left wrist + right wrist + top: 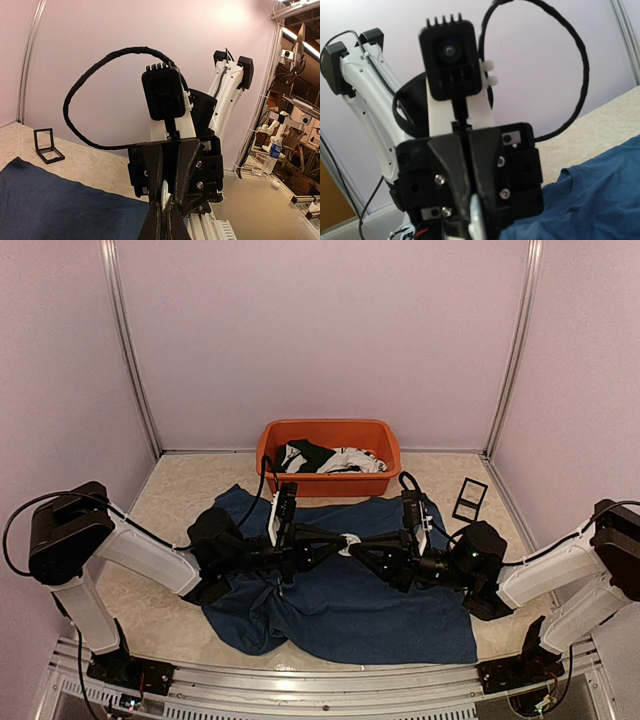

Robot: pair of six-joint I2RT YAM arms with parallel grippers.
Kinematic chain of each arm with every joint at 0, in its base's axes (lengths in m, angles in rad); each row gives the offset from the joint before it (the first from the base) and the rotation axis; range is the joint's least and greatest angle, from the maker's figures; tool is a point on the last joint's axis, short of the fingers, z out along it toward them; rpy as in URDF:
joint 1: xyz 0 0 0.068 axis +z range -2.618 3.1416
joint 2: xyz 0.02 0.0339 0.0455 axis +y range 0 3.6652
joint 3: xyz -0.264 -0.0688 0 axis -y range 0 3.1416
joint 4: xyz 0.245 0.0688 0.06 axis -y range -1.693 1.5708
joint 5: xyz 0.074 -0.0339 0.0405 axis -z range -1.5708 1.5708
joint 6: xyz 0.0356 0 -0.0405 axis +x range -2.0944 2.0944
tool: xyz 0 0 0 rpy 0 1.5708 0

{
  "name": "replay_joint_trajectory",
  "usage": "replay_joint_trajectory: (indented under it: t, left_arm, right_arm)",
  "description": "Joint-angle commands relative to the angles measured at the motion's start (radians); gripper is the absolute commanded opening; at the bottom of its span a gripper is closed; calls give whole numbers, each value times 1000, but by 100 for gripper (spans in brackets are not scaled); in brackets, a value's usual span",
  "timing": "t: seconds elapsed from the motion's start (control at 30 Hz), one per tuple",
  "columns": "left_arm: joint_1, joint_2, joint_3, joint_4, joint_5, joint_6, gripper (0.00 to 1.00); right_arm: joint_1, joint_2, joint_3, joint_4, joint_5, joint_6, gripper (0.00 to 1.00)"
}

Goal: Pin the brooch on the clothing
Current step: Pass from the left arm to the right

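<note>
**Brooch pinched mid-air over the navy T-shirt**

Brooch (348,540) and both arms meet at one spot, straight out on the near side of the orange tub (330,423). The small pale piece sits between two end effectors that point tip to tip. The left end effector (336,543) is pressed fully together. The right wrist view shows a pale sliver at its tips, and it grips that sliver. The right end effector (360,544) is nearly closed and still closing on the brooch, which shows as a white piece between its fingers in the left wrist view.

The T-shirt (340,610) lies spread and rumpled on the desk (180,500), its far edge just short of the tub. Its middle is directly beneath the brooch, but the coming move is a mid-air handover from the left end effector to the right. Neither arm is nearer, since both reach the same point. The brooch's long axis looks to run across from one arm to the other, though it is too small to be sure. It does not yet touch the fabric.

Both forearms lie low and roughly level over the shirt, angled inward from their bases, with the wrist cameras facing each other. The tub holds black and white garments (325,457), apart from the work.
</note>
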Motion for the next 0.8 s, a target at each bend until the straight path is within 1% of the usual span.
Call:
replay_joint_trajectory:
  t: [0.0,0.27,0.3,0.37,0.57,0.6,0.63,0.67,0.7,0.77]
  left_arm:
    - [-6,-25,-4,75,2,20,0]
    - [-7,-23,-2,76,5,18,0]
    - [-7,-22,-1,76,6,18,0]
    - [-6,-19,1,76,5,17,0]
    - [-7,-18,3,76,4,16,0]
    - [-6,-20,2,76,1,16,2]
    - [-5,-21,-2,76,-1,17,15]
    - [-5,-26,-9,76,-13,17,33]
    - [-2,-31,-20,76,-18,18,40]
    - [9,-55,-50,75,-23,30,49]
  right_arm:
    - [3,-28,-4,-20,-5,-6,13]
    - [3,-59,-12,-58,0,-18,12]
    - [3,-60,-12,-61,1,-20,11]
    - [3,-59,-9,-64,-5,-22,0]
    - [3,-33,7,-69,-35,-18,0]
    - [3,-31,10,-75,-40,-15,0]
    - [3,-35,17,-103,-41,-14,0]
    - [3,-47,30,-149,-39,-13,0]
    - [3,-60,48,-211,-42,-13,0]
    - [2,-96,90,-355,-57,-11,0]
